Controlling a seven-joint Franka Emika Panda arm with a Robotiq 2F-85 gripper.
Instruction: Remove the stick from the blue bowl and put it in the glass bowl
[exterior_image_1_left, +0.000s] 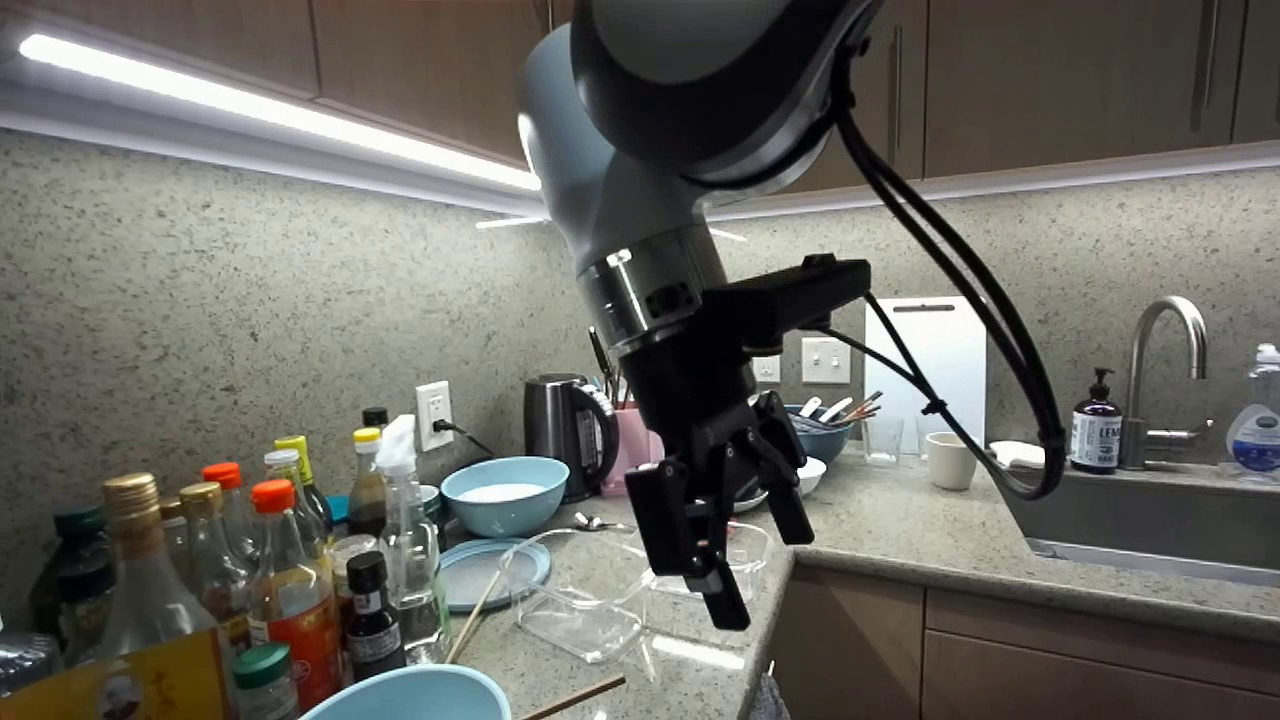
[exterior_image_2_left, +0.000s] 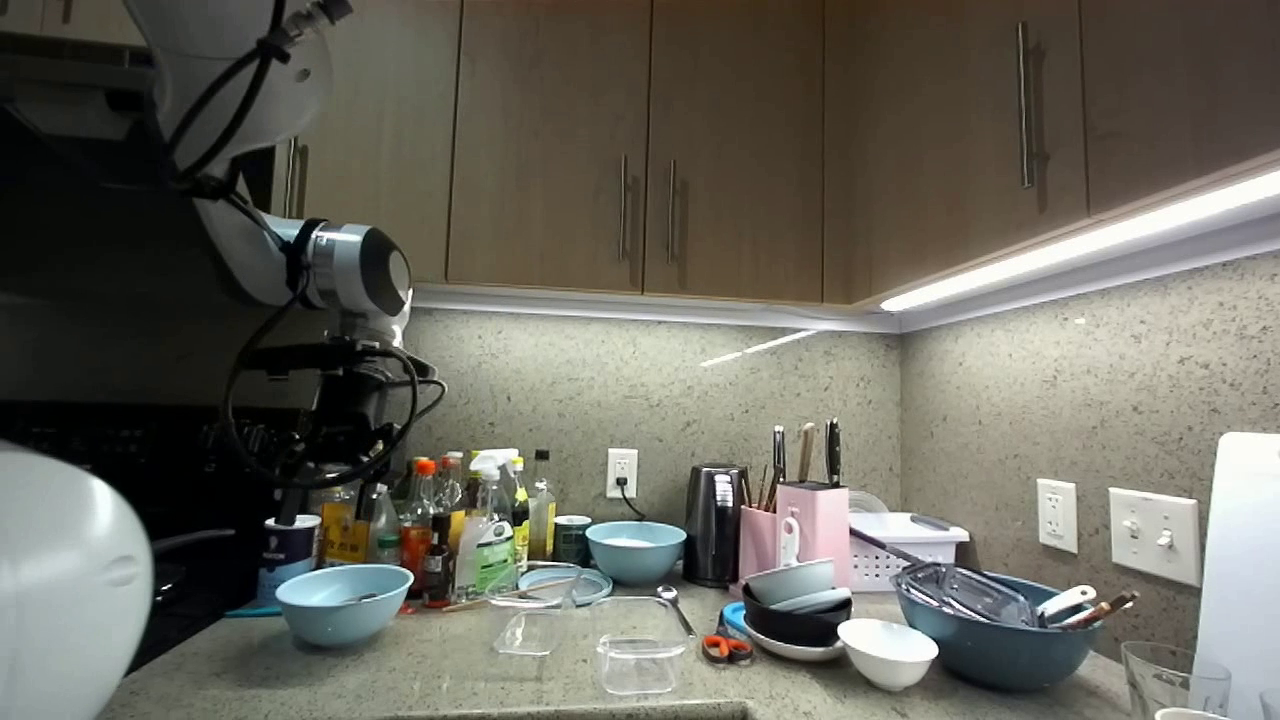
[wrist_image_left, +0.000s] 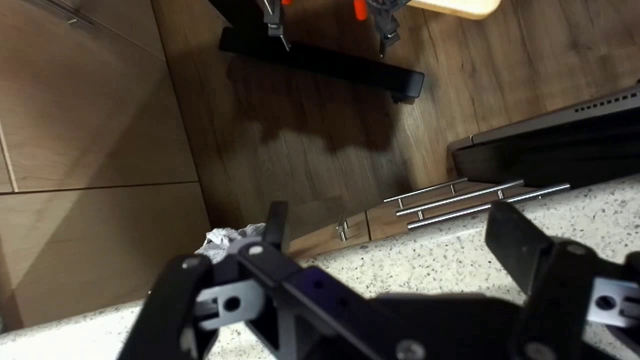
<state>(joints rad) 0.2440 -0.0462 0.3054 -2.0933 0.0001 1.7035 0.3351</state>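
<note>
So, thin dark-brown stick (exterior_image_1_left: 575, 697): shows just beside the rim of the round light-blue bowl (exterior_image_2_left: 340, 622), partly out of shot; a small dark shape (exterior_image_2_left: 360, 598) inside that bowl is probably another part of it.
Pale wooden stick (exterior_image_1_left: 475, 615): begins past the bowl and reaches the nearer clear rectangular container (exterior_image_1_left: 575, 640); whether in or against it, I cannot tell. Mistaking it for the target could spoil the job.
Clear container: probably the goal, near the bowl; a second clear rectangular container (exterior_image_2_left: 640, 678) stands farther from the bowl. Transparent walls may mislead the aim, and a long stick could topple out.
Bowl rim: a grasp clipping it might tip the bowl; a wide sweep could knock the coloured-cap sauce bottles (exterior_image_1_left: 300, 630) near it.
Jaws: spread wide, holding nothing, touching nothing visible, higher than the bowl. The wrist view shows wooden floor (wrist_image_left: 310, 175) and the speckled stone surface (wrist_image_left: 440, 270), not the bowl, so reaching at this tilt may miss.
</note>
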